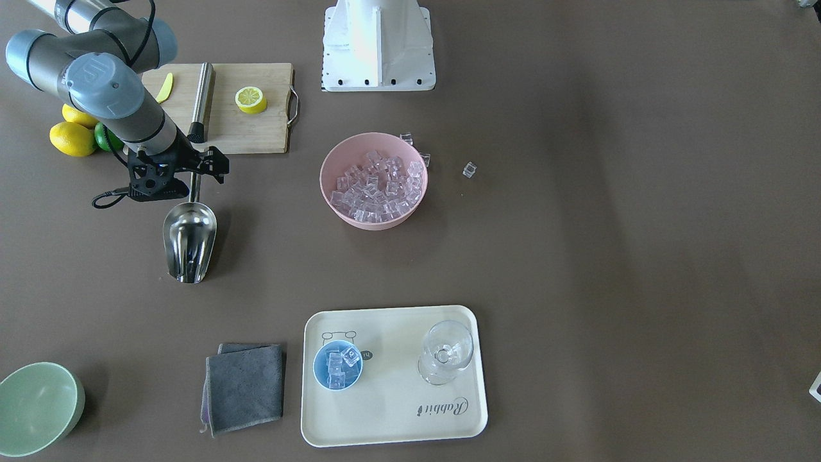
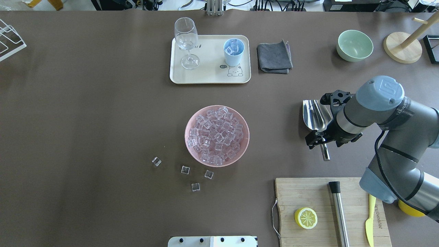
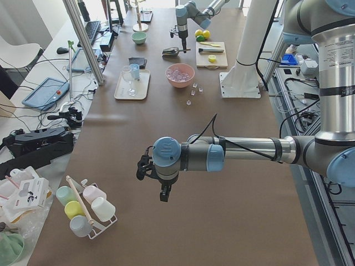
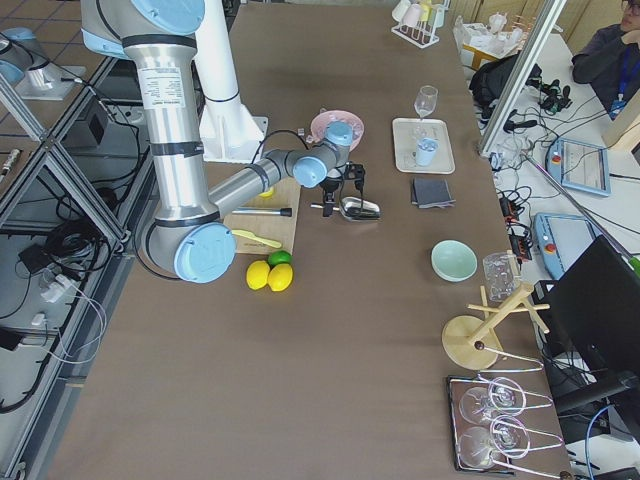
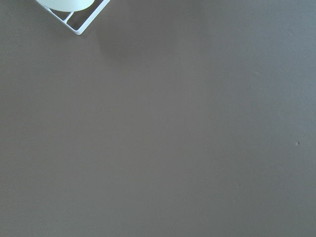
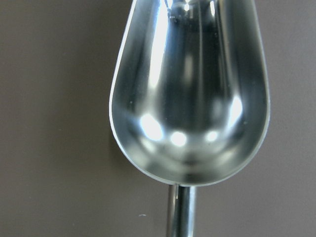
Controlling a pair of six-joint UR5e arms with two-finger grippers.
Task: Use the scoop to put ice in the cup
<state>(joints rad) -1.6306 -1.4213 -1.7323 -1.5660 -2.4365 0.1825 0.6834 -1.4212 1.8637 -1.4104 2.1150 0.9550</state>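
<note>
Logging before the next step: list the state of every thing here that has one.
scoop: empty, mouth up
right gripper: around the scoop's handle, grip unclear
cup: upright, some ice inside
pink bowl: full of ice; four cubes loose beside it
wine glass: upright, empty
lemon half: cut face up
cloth: folded
left gripper: cannot tell

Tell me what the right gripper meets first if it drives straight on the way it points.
Pointing down, the right gripper would likely meet the thin handle of the shiny steel scoop right below it, then the brown table. Whether it touches already is unclear.
</note>
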